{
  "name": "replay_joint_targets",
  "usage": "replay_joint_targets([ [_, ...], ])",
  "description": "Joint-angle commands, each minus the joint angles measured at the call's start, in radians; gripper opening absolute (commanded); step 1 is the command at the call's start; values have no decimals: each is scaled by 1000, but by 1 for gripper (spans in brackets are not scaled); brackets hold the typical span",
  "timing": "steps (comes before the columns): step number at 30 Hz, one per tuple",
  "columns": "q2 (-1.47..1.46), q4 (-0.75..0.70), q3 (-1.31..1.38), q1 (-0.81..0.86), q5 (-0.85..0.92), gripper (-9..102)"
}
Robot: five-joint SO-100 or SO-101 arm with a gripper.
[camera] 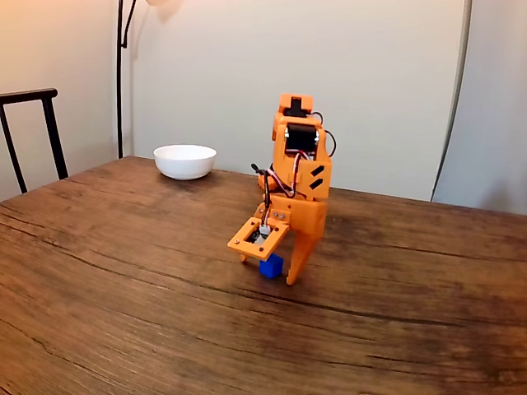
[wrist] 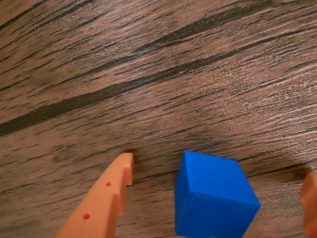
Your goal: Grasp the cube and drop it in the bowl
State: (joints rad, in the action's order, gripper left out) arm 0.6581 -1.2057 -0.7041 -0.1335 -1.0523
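Down low over a dark brown wooden table (camera: pixel 123 271) with bold black grain streaks, an orange plastic two-finger gripper (camera: pixel 270 270), jaws spread wide and holding nothing. Seen in the wrist view as one long orange finger (wrist: pixel 106 198) rising from the lower left of the frame, tip on or just above the wood, and a sliver of the other finger (wrist: pixel 309 201) at the lower right edge. Between them, about midway and apart from both, a tiny solid bright-blue cube (wrist: pixel 213 196) sitting on the table at the lower middle of the frame, one corner turned toward the camera.

Same arrangement at the centre of the fixed view: blue cube (camera: pixel 270 266) on the wood between the two orange fingers, orange arm (camera: pixel 298 164) standing upright above it with a black servo and loose wires. Well apart, in the upper left of that frame near the far table edge, a plain round glossy white bowl (camera: pixel 184 160), upright.

Behind the table, a bare pale cream wall (camera: pixel 370 74). At the far left edge, part of a dark chair back (camera: pixel 33 123), and beside it a thin black lamp pole (camera: pixel 120 74) running up out of frame.
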Motion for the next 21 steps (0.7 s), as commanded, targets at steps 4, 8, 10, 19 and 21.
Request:
replay_joint_targets([
  [4, 3, -5, 5, 2, -5, 26],
  [8, 2, -5, 3, 2, -5, 16],
  [10, 2, -5, 3, 2, -14, 16],
  [19, 14, -137, 21, -3, -46, 32],
  [21, 18, -158, 37, -2, -94, 34],
])
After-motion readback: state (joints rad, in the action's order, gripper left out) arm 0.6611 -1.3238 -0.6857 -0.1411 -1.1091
